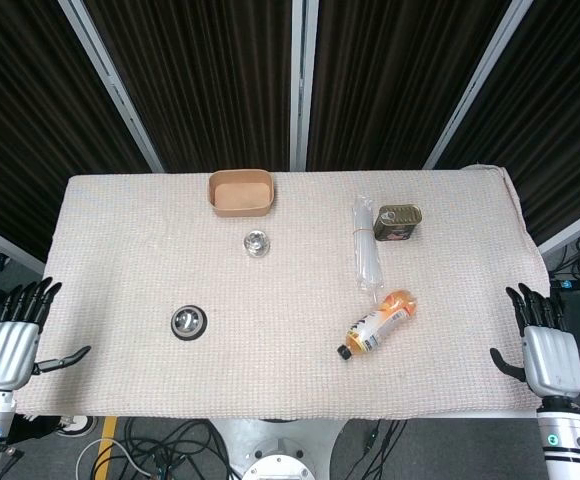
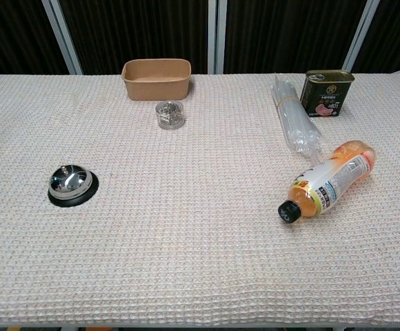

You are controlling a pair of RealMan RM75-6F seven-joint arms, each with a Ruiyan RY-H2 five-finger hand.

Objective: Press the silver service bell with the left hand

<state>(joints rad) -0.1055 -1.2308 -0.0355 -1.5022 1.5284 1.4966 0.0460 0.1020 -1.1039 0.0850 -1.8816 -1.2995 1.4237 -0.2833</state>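
Note:
The silver service bell (image 1: 189, 322) on its black base sits on the left part of the cloth-covered table; the chest view shows the bell (image 2: 72, 185) at the left. My left hand (image 1: 12, 335) hovers off the table's left edge, well left of the bell, fingers spread and holding nothing. My right hand (image 1: 546, 346) is off the right edge, fingers apart and empty. Neither hand appears in the chest view.
A tan paper tray (image 1: 241, 192) stands at the back centre, a small clear jar (image 1: 257, 243) in front of it. A green tin (image 1: 398, 222), a clear plastic sleeve (image 1: 366, 255) and a lying orange bottle (image 1: 378, 325) occupy the right half.

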